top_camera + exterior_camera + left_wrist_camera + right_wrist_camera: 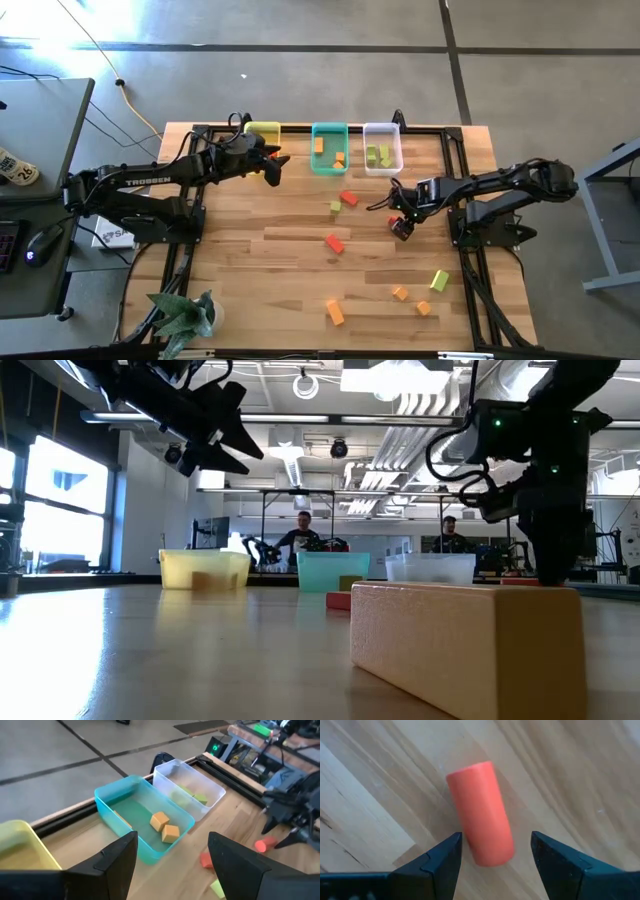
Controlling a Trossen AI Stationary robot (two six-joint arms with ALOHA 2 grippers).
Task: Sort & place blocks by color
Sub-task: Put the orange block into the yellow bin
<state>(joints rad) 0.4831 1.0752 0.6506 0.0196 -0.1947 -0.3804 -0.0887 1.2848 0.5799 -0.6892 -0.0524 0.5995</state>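
Right wrist view showed a red cylinder block (481, 813) lying on its side on the wooden table (580, 765), between the spread fingers of the right gripper (496, 851), which had not yet touched it. From above, that gripper (402, 226) hung low over the table's right middle. Other blocks lay scattered: a red bar (334, 243), an orange bar (335, 312), a green block (439, 281). At the far edge stood the yellow bin (263, 131), the teal bin (329, 131) with orange blocks, and the clear bin (382, 129) with green ones. The left gripper (272, 166) hovered near the yellow bin, jaws apart and empty.

To my eye, the grasp wanted the fingers squared across the cylinder's round sides, centred along it, lest it roll away. "TROSSEN" read on the left arm (150, 181).
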